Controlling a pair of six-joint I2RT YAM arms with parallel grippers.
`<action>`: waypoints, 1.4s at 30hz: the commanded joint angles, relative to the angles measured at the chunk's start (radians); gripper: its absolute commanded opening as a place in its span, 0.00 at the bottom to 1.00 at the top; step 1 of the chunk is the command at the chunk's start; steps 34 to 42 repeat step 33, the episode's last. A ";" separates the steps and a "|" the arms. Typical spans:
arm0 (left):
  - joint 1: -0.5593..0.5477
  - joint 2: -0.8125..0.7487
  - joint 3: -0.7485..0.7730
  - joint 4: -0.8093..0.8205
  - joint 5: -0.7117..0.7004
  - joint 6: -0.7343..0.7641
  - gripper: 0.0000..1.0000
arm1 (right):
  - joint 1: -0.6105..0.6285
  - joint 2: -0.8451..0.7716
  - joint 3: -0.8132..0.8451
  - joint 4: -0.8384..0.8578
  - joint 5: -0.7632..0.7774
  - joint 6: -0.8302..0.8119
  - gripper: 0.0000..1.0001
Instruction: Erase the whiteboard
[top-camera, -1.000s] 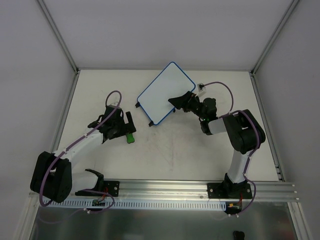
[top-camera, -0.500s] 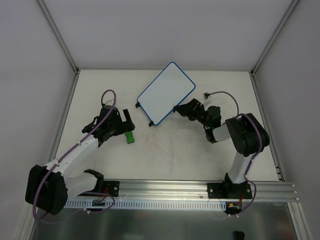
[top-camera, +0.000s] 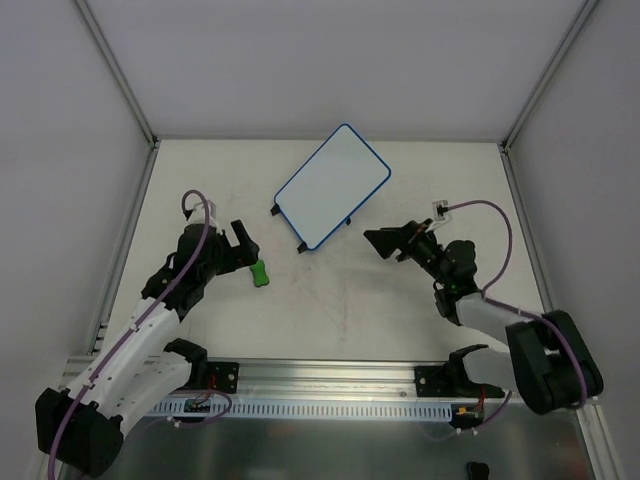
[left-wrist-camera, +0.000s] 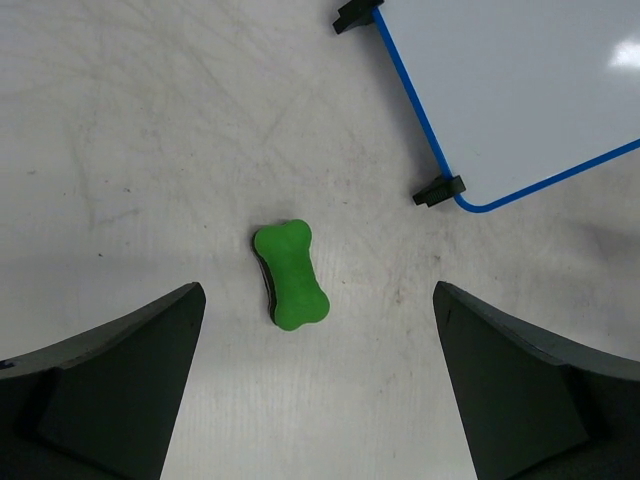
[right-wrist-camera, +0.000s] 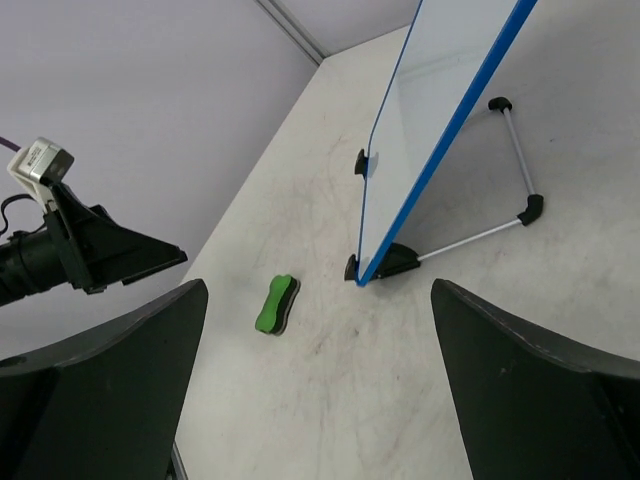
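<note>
Whiteboard (top-camera: 332, 187): small rectangle with a plain glossy white face, a thin blue frame and rounded corners.
Whiteboard position: toward 12 o'clock from the table's middle, near the far edge, turned diagonally with one corner pointing to 1 o'clock.
Whiteboard stance: the right wrist view shows it tilted up on a stand of thin metal rods (right-wrist-camera: 515, 150) with black tips; small black feet clip to the lower edge.
Eraser (top-camera: 260, 273): bright green, bone-shaped, matte, with a dark layer underneath. It lies flat at 7 o'clock from the board, apart from it.
Left gripper (left-wrist-camera: 315, 290): jaws spread wide and holding nothing. The eraser lies on the table between and below the dark fingers, untouched.
Right gripper (right-wrist-camera: 318, 288): jaws spread wide and empty, at 4 o'clock from the board, facing the board's edge.
Table (top-camera: 330, 320): off-white and matte, marked with faint grey scuffs and specks.
Rail (top-camera: 330, 375): ribbed aluminium strip at 6 o'clock, carrying both arm bases.
Walls (top-camera: 330, 60): pale grey-white panels on three sides, joined by aluminium posts (top-camera: 115, 70).
Cables (top-camera: 480, 207): purple, looping over each arm.
</note>
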 joint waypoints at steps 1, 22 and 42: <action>0.012 -0.048 -0.059 0.014 -0.022 0.023 0.99 | -0.002 -0.205 -0.035 -0.263 0.036 -0.176 0.99; 0.010 -0.280 -0.239 0.048 -0.074 0.039 0.99 | -0.002 -1.017 -0.176 -1.126 0.286 -0.404 0.99; 0.012 -0.220 -0.224 0.051 -0.074 0.040 0.99 | -0.004 -0.927 -0.160 -1.118 0.280 -0.405 1.00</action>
